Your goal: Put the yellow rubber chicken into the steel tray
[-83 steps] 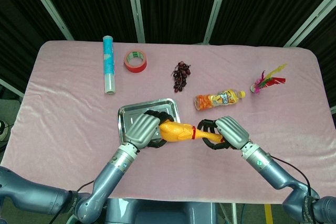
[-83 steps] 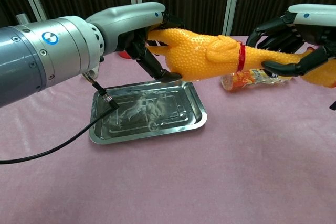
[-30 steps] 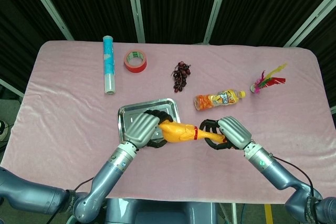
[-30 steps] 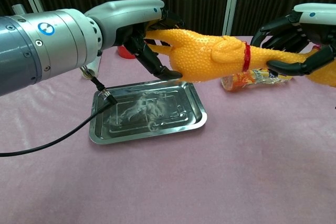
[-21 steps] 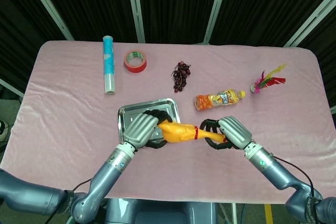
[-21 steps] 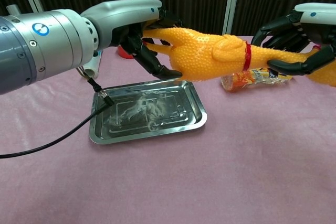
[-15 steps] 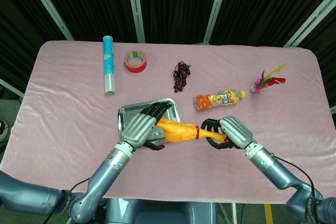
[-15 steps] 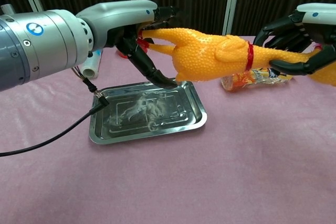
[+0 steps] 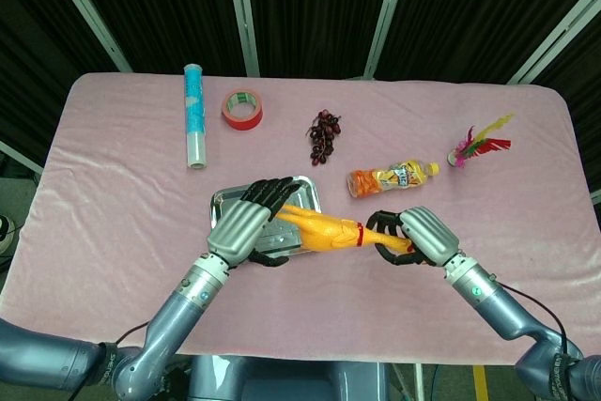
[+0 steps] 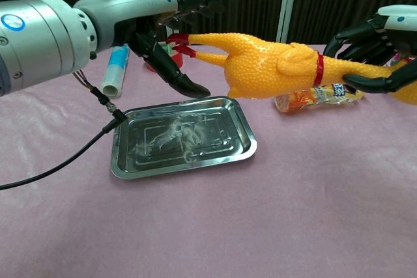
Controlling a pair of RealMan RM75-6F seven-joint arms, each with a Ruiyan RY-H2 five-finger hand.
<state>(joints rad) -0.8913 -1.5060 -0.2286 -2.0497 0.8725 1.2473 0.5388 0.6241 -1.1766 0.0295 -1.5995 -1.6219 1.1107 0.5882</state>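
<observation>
Pink cloth (image 9: 113, 194) over the whole table, soft and faintly wrinkled, rounded at the far corners. Black curtain panels behind, crossed by pale slanted frame bars.

Yellow rubber chicken (image 10: 273, 66) up in the air, stretched sideways, above the right edge of the steel tray (image 10: 140, 161) and the cloth just right of it, not touching either. Pebbled orange-yellow skin, plump body, red band around the neck, thin yellow legs ending in red feet pointing left. Seen from the head view as a long yellow shape (image 9: 319, 228) across the tray's near right corner.

Right hand (image 10: 381, 47) wrapped around the neck end, dark fingers curled closed on it, gripping. Left hand (image 9: 246, 223) hovering over the tray with fingers spread wide, holding nothing; red feet close to its fingertips in the chest view, contact not clear.

Tray flat on the cloth, shallow, shiny, rounded corners, embossed base (image 9: 225, 202). Black cable (image 10: 58, 164) trailing from the left arm across the cloth.

Farther back: blue patterned roll (image 9: 193, 115) at far left, red tape ring (image 9: 241, 109) beside it, dark grape bunch (image 9: 324, 135) near the middle, orange drink bottle (image 9: 392, 177) on its side just beyond the right hand, feathered shuttlecock (image 9: 477, 143) far right.
</observation>
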